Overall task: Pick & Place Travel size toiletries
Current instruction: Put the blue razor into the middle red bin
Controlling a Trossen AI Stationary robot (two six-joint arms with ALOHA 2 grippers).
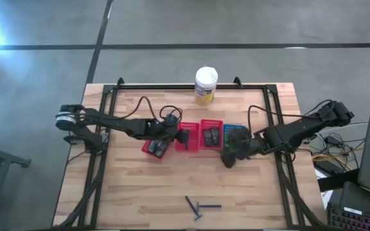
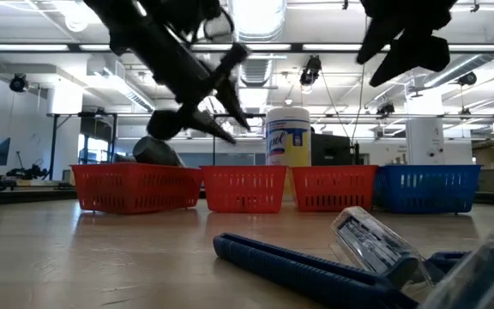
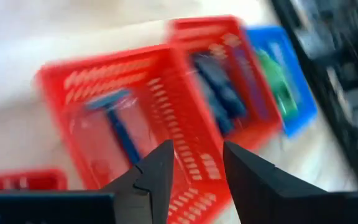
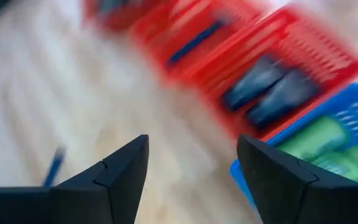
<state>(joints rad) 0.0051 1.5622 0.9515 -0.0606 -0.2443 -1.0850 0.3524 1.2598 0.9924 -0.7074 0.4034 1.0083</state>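
High view shows us two razors (image 1: 198,206) lying at six o'clock on the surface, light, stiff and slippery, best pinched mid-handle, while our left tool (image 3: 188,163) and right tool (image 4: 191,165) both stand apart, empty.

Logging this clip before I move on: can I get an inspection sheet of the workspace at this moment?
Surface: wooden table, mostly bare.
Job's things: two razors loose near the front edge; one razor in a red basket; dark items in the next red basket; green tubes in the blue basket.
Clutter: yellow canister at the back.
Grippers: left gripper open over the baskets; right gripper open, empty.
Cables: along both arms.
Surroundings: equipment right of the table.
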